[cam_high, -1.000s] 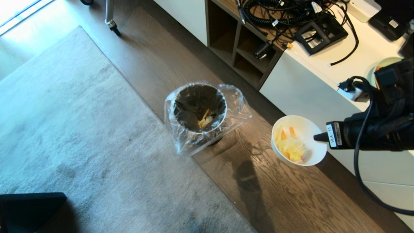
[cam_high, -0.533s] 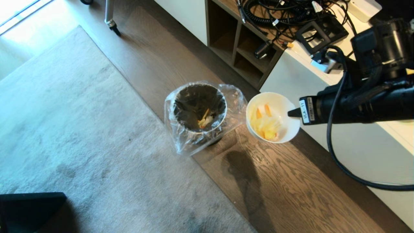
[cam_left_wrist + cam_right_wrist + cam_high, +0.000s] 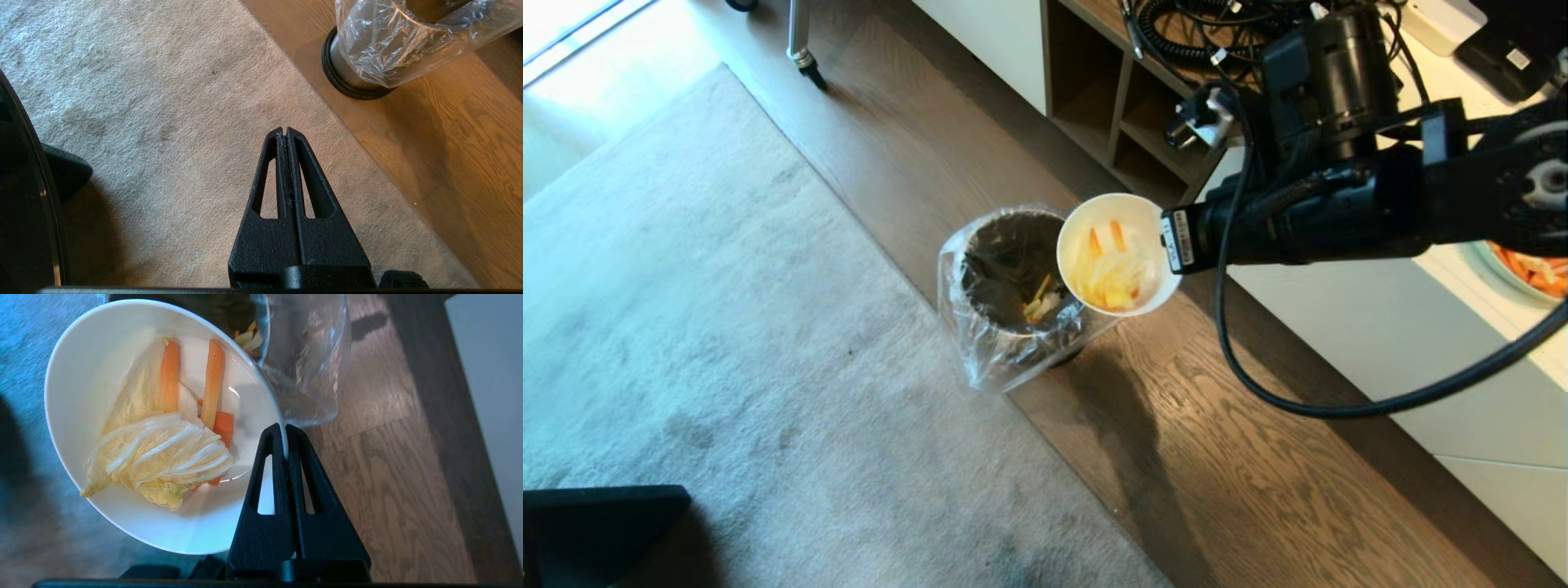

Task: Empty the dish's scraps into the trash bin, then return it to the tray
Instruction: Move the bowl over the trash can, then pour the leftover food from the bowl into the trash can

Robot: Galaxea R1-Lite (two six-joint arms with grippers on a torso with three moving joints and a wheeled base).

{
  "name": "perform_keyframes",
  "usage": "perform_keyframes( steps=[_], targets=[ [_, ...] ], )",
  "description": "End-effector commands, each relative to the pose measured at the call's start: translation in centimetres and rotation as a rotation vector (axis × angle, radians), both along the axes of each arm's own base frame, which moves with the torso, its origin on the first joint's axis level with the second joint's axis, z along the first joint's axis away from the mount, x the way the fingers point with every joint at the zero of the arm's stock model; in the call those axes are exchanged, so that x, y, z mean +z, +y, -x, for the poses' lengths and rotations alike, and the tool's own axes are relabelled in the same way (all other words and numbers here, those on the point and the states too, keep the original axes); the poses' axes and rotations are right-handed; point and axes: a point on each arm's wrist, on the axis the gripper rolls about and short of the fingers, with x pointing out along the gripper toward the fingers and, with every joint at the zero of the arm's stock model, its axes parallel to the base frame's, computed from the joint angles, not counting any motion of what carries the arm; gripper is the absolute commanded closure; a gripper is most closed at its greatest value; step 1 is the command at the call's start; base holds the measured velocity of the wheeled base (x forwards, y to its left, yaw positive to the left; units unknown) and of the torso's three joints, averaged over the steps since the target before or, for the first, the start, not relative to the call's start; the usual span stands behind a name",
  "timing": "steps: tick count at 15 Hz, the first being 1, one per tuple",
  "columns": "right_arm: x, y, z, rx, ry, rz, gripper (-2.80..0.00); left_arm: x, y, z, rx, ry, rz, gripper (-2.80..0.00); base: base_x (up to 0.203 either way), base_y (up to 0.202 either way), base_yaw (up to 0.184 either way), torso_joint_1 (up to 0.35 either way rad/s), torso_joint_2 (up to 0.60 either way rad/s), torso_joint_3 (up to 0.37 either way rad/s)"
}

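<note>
My right gripper (image 3: pixel 1165 238) is shut on the rim of the dish (image 3: pixel 1086 220), a glossy cream-white bowl hanging over the right edge of the trash bin (image 3: pixel 1013 269). The scraps (image 3: pixel 1112 278), pale cabbage leaves and orange carrot sticks, still lie inside it. In the right wrist view the dish (image 3: pixel 94 363) tilts a little, the scraps (image 3: pixel 163 453) rest low in it, and the right gripper (image 3: pixel 284 430) pinches its thin wall. The bin's clear liner (image 3: pixel 302 355) is just beyond. My left gripper (image 3: pixel 286 130) is shut and empty over the carpet, near the bin's base (image 3: pixel 347 81). The tray is out of view.
The bin stands on wood floor (image 3: pixel 1217 457) beside a grey carpet (image 3: pixel 727 327). A white cabinet (image 3: pixel 1298 245) with open shelves (image 3: pixel 1127 114) and tangled cables (image 3: pixel 1233 33) runs along the right. A plate with orange pieces (image 3: pixel 1531 273) sits on its top. A dark object (image 3: pixel 596 531) is at the lower left.
The right arm has carried the dish left and away from the cabinet front, from above the bare floor to over the bin's right rim. The left gripper has stayed put.
</note>
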Motion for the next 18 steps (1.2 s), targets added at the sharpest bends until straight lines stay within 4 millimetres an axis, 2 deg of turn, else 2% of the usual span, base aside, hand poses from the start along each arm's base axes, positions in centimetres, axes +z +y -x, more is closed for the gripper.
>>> perform_keyframes(
  steps=[1,9,13,18],
  targets=[
    [-1.1,2.2,-1.7,-0.019,-0.077,0.042,0.00,0.0,0.0,0.0,0.001,-0.001,0.001,0.00,0.000,0.000,0.000,0.000,0.00,0.000],
    [0.2,5.0,-4.2,0.033,-0.564,0.187,0.00,0.0,0.0,0.0,0.001,-0.001,0.001,0.00,0.000,0.000,0.000,0.000,0.00,0.000],
    [0.1,5.8,-3.5,0.036,-0.717,0.231,0.00,0.0,0.0,0.0,0.001,-0.001,0.001,0.00,0.000,0.000,0.000,0.000,0.00,0.000],
    [-0.6,5.5,-3.0,-0.007,-0.921,0.323,0.00,0.0,0.0,0.0,0.001,-0.001,0.001,0.00,0.000,0.000,0.000,0.000,0.00,0.000]
  ],
)
